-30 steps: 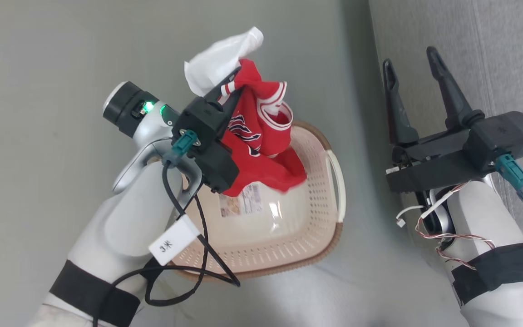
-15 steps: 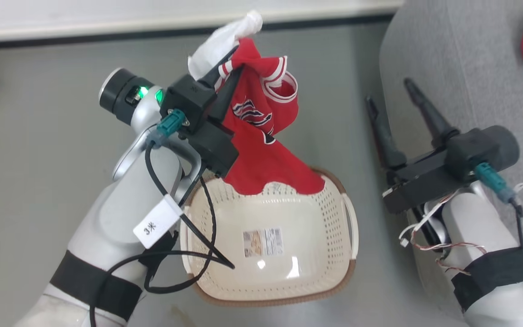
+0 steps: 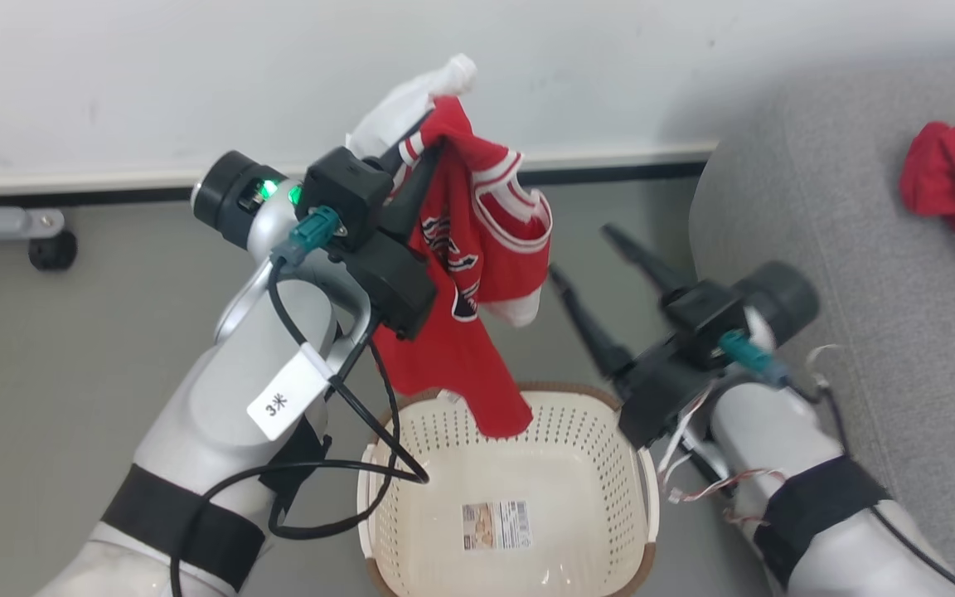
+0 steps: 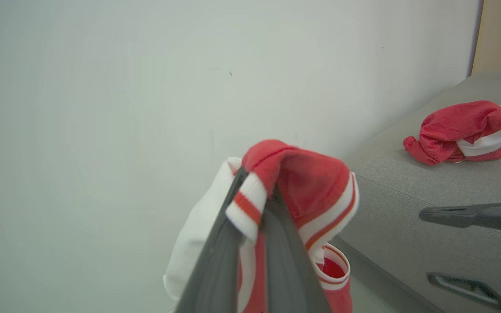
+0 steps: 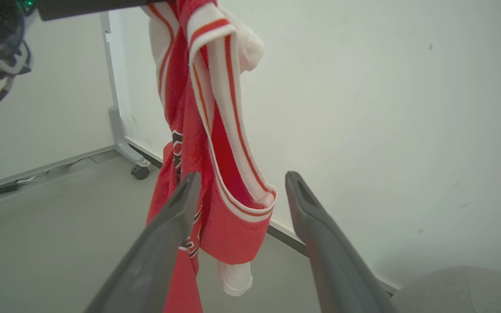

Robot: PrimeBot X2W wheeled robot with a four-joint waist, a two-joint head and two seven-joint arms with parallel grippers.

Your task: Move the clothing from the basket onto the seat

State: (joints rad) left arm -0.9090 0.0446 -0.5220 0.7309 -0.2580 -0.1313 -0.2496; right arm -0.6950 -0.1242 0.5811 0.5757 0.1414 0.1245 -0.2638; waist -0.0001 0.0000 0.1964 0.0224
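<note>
Red white-trimmed jersey [image 3: 477, 274] hangs pinched in our left gripper [image 3: 434, 137], hem over the cream perforated basket [image 3: 602, 431]. Right gripper [image 3: 581, 249] gapes empty. Best we lift the hem clear, then swing onto the grey fabric sofa [image 3: 817, 207].

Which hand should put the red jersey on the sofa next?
The left hand: it is shut on the jersey, which hangs over the basket. The right hand is open and holds nothing, so it would need to grab the jersey first to reach the sofa.
</note>
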